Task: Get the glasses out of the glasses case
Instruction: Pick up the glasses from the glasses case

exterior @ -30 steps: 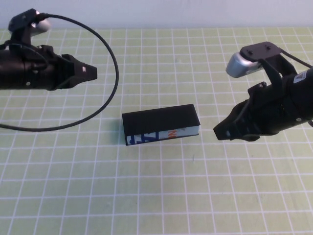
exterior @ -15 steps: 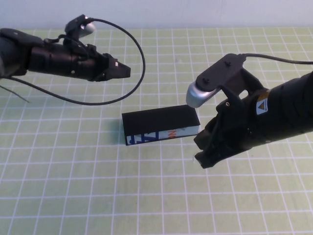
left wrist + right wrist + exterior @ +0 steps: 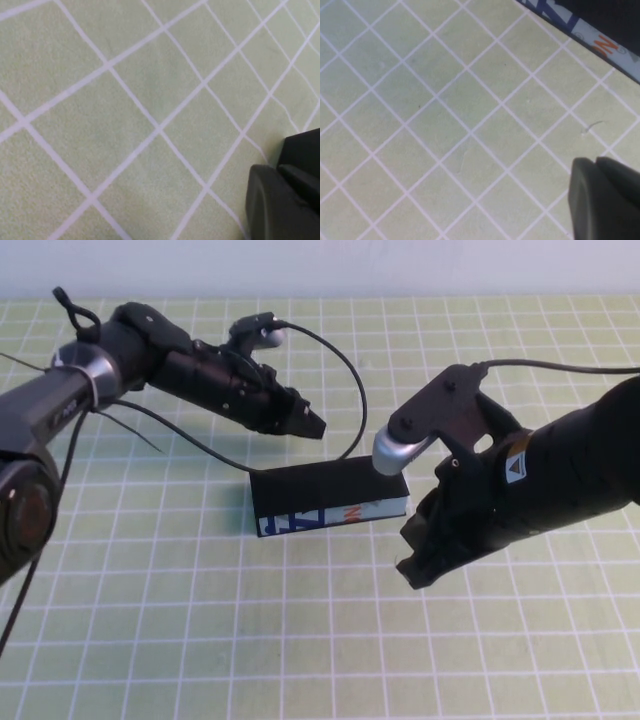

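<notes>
L hand (image 3: pixel 312 426) moved in behind glasses case (image 3: pixel 328 497); R hand (image 3: pixel 412 568) front-right; grips unclear.

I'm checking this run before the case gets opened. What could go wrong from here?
The glasses case lies shut and loose on the mat, so a push from the left gripper above its far edge could slide it. The right gripper hangs close off its right end and could knock it.

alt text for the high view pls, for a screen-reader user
A closed black glasses case lies on a green grid mat. The left gripper hovers behind it and the right gripper hangs high by its right end, neither touching.
</notes>
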Motion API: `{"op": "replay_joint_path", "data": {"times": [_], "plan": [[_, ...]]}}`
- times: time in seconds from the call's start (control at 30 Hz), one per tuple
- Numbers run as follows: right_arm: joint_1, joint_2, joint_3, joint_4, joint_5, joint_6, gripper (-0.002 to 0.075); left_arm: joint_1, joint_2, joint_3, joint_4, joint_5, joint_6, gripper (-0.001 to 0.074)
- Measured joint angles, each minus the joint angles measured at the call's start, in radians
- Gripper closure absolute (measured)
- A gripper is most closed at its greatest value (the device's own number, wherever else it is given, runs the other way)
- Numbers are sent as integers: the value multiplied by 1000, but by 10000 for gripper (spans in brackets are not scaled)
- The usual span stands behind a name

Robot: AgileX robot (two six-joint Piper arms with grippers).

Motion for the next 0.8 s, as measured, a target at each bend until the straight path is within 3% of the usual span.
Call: {"op": "replay_joint_path", "data": {"times": [0.57, 0.67, 0.8], "plan": [[0, 6, 0, 0, 0, -5, 743, -64, 65, -37, 70, 94, -15, 739], [0, 7, 0, 0, 0, -77, 743, -64, 65, -42, 70, 93, -15, 739], [0, 15, 0, 56, 0, -357, 742, -54, 67, -91, 87, 107, -46, 739]]}}
